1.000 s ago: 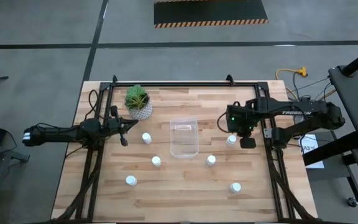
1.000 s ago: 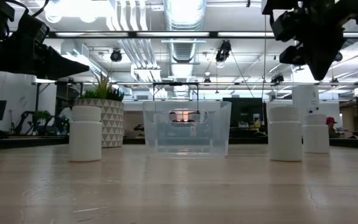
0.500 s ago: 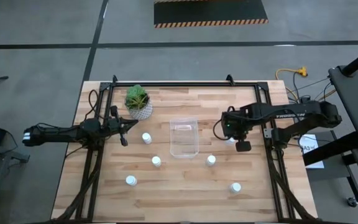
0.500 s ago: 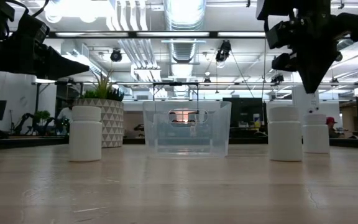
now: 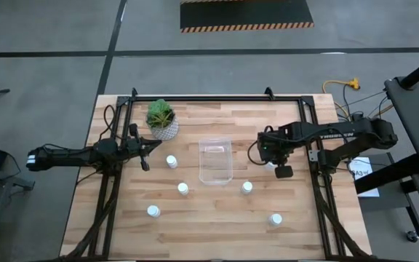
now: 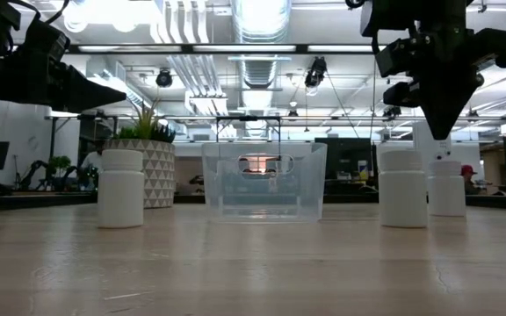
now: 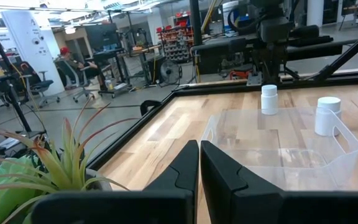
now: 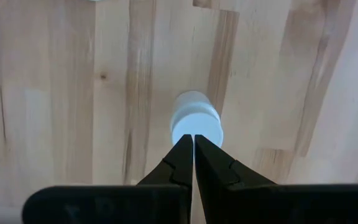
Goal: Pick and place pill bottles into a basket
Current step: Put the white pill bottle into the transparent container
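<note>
Five white pill bottles stand uncovered on the table around the clear basket (image 5: 215,161): two to its left (image 5: 172,161) (image 5: 183,189), one at the front left (image 5: 153,211), and two to the right front (image 5: 246,188) (image 5: 275,218). My right gripper (image 5: 269,156) is shut, points down, and hovers just above a sixth bottle (image 8: 195,122), right of the basket. Its shut tips (image 8: 194,139) sit over the cap, not touching. In the low view it (image 6: 438,133) hangs above the far right bottle (image 6: 447,187). My left gripper (image 5: 146,151) is shut and empty, left of the basket.
A potted green plant (image 5: 162,120) in a white pot stands at the back left, close to my left gripper. A black frame rail (image 5: 217,97) runs along the table's back edge. The basket (image 7: 278,149) holds nothing.
My right gripper has moved slightly left and lowered toward the bottle right of the basket, now covering it from above. The left arm and all bottles have not moved.
</note>
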Controlling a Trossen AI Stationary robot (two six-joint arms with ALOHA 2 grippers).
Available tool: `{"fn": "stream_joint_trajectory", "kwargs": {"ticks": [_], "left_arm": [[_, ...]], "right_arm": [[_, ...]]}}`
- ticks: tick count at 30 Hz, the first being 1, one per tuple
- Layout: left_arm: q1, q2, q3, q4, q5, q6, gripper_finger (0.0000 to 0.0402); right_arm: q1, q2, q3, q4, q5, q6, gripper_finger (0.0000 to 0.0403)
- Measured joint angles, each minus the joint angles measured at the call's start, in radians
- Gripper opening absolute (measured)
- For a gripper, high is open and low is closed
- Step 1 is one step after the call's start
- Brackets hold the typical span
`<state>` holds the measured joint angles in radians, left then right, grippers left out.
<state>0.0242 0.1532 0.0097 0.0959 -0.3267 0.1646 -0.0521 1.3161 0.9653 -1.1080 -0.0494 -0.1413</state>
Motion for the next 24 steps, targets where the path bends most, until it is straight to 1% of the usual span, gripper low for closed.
{"fn": "stream_joint_trajectory", "kwargs": {"ticks": [7, 19, 22, 24], "left_arm": [[0.0, 0.0, 0.0, 0.0, 0.0, 0.0, 0.0], [0.0, 0.0, 0.0, 0.0, 0.0, 0.0, 0.0], [0.0, 0.0, 0.0, 0.0, 0.0, 0.0, 0.0], [0.0, 0.0, 0.0, 0.0, 0.0, 0.0, 0.0]], "right_arm": [[0.0, -0.018, -0.04, 0.025, -0.001, 0.004, 0.0009], [0.0, -0.016, -0.041, 0.027, -0.001, -0.001, 0.0009], [0.0, -0.016, -0.04, 0.027, -0.001, -0.001, 0.0018], [0.0, -0.016, -0.04, 0.027, -0.001, 0.0, 0.0032]]}}
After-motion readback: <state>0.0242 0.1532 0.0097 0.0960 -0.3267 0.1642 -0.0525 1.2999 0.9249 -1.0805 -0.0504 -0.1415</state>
